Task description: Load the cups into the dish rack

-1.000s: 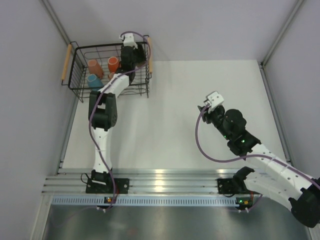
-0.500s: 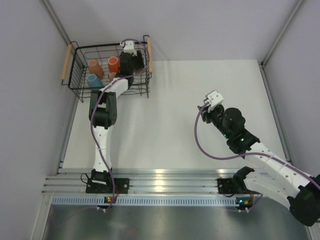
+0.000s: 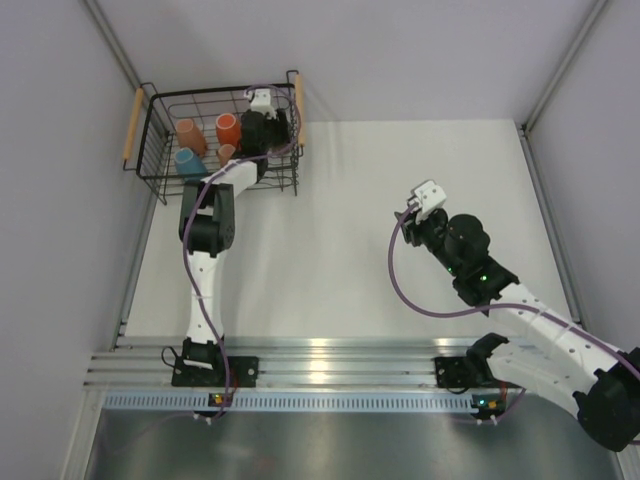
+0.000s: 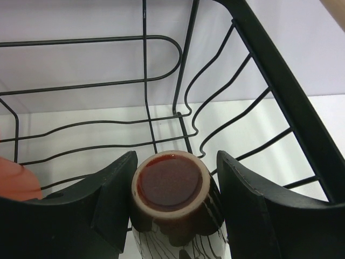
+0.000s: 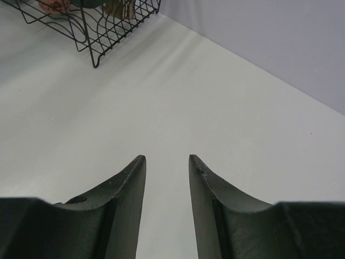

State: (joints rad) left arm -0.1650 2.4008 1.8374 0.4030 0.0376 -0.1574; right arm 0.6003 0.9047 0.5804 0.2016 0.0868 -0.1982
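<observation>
The black wire dish rack stands at the far left corner. An orange cup, a salmon-pink cup, a light blue cup and a second pinkish cup sit in it. My left gripper reaches into the rack's right end. In the left wrist view it is shut on a dark brown cup, held bottom-up just above the rack's wires. My right gripper hovers over the bare table, open and holding nothing.
A wooden handle runs along the rack's left side and another along its right. Grey walls close in on the left, far and right sides. The rack's corner shows far off in the right wrist view.
My left gripper has moved a little toward the near side inside the rack, still holding the dark cup. The right arm has hardly moved.
</observation>
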